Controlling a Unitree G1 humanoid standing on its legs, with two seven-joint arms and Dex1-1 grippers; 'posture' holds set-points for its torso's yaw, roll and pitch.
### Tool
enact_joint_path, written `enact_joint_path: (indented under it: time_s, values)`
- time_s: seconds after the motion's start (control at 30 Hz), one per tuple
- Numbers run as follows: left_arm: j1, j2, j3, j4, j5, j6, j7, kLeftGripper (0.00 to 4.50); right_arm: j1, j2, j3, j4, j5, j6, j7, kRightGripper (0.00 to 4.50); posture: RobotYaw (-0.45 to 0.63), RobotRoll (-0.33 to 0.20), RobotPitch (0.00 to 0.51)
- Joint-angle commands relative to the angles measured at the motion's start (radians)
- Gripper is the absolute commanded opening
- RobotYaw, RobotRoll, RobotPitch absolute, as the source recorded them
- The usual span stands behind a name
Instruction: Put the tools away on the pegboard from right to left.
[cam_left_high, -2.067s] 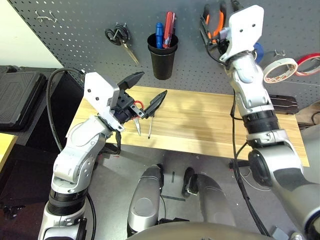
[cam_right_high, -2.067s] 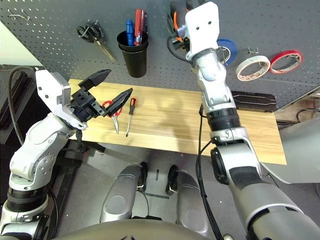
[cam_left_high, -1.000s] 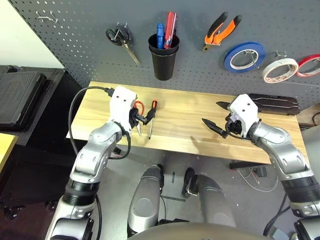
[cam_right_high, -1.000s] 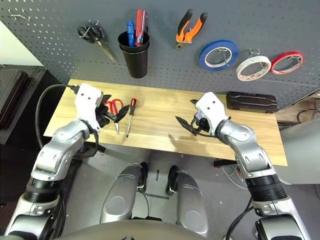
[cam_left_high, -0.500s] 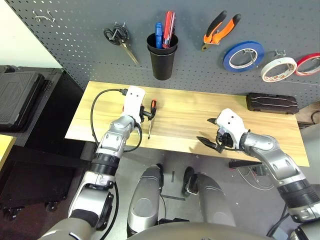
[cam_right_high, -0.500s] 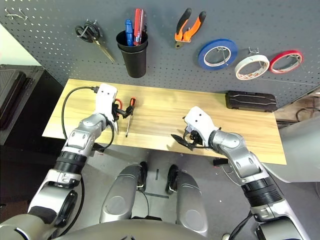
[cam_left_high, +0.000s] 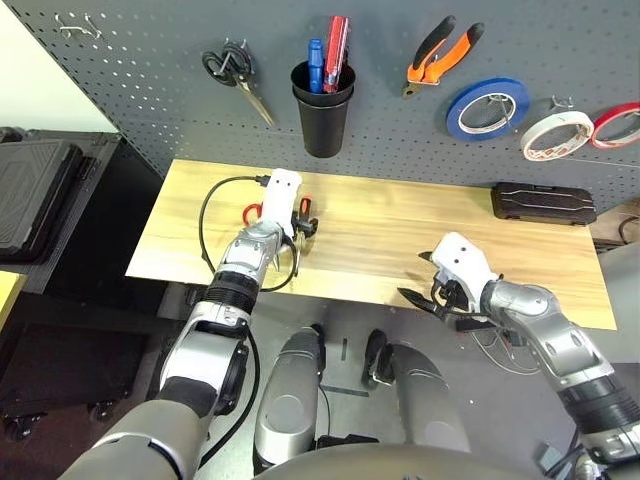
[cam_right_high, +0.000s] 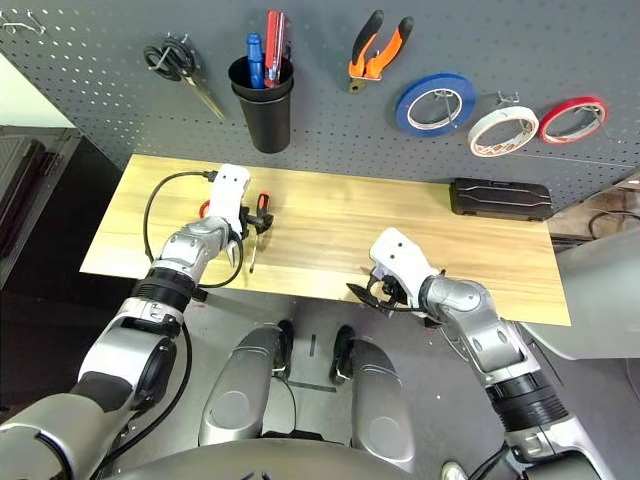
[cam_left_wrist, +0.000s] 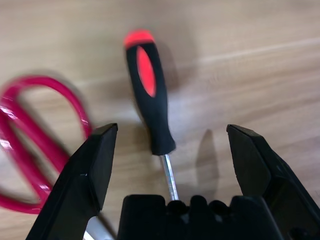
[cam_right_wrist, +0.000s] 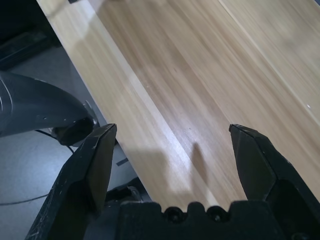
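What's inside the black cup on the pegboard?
The cup holds a blue marker and a red tool, upper parts showing; its walls hide their lower ends and the bottom.

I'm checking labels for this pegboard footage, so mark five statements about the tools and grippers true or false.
1. The pliers hang on the pegboard. True.
2. The left gripper is closed on the screwdriver. False: its fingers stand open on either side of it, over the table.
3. The white tape roll hangs between the blue roll and the red roll. True.
4. The red-handled scissors hang on the pegboard. False: they lie on the table beside the screwdriver.
5. The right gripper is open and holds nothing. True.
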Motion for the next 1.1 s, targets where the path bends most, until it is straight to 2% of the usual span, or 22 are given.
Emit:
enact_joint_path:
  time_s: [0.03, 0.37, 0.47, 0.53, 0.73, 0.77, 0.9, 1.1]
  values:
    - [-0.033, -0.019, 0.019, 0.101, 0.01, -0.009, 0.028, 4.5, 0.031, -0.003, 0.011, -0.027, -0.006, 0.022, -0.005, 4.49, 0.13, 0.0, 0.327]
    - [-0.093, -0.017, 0.029, 0.289, 0.041, -0.078, 0.061, 4.5, 0.047, -0.014, 0.006, -0.068, -0.009, 0.039, -0.003, 4.49, 0.1, 0.0, 0.337]
    - [-0.096, -0.017, 0.032, 0.312, 0.045, -0.093, 0.066, 3.88, 0.048, -0.019, 0.004, -0.075, -0.006, 0.043, 0.0, 4.5, 0.1, 0.0, 0.337]
    - [-0.094, -0.018, 0.032, 0.318, 0.049, -0.101, 0.065, 3.2, 0.045, -0.021, 0.002, -0.076, -0.003, 0.042, 0.003, 4.5, 0.1, 0.0, 0.337]
    - [-0.074, -0.02, 0.044, 0.279, 0.048, -0.109, 0.055, 0.72, 0.024, -0.009, -0.01, -0.06, 0.018, 0.016, 0.009, 4.5, 0.13, 0.0, 0.325]
    - [-0.066, -0.02, 0.05, 0.261, 0.042, -0.105, 0.05, 0.49, 0.02, -0.004, -0.014, -0.055, 0.025, 0.011, 0.01, 4.5, 0.13, 0.0, 0.322]
    - [-0.004, -0.015, 0.065, 0.116, 0.014, -0.051, 0.021, 0.49, 0.004, 0.015, -0.033, -0.029, 0.057, -0.019, 0.016, 4.5, 0.16, 0.0, 0.305]
    - [0.175, -0.021, 0.078, -0.334, -0.045, 0.172, 0.003, 0.49, -0.024, 0.048, -0.08, 0.017, 0.119, -0.094, 0.025, 4.5, 0.2, 0.0, 0.273]
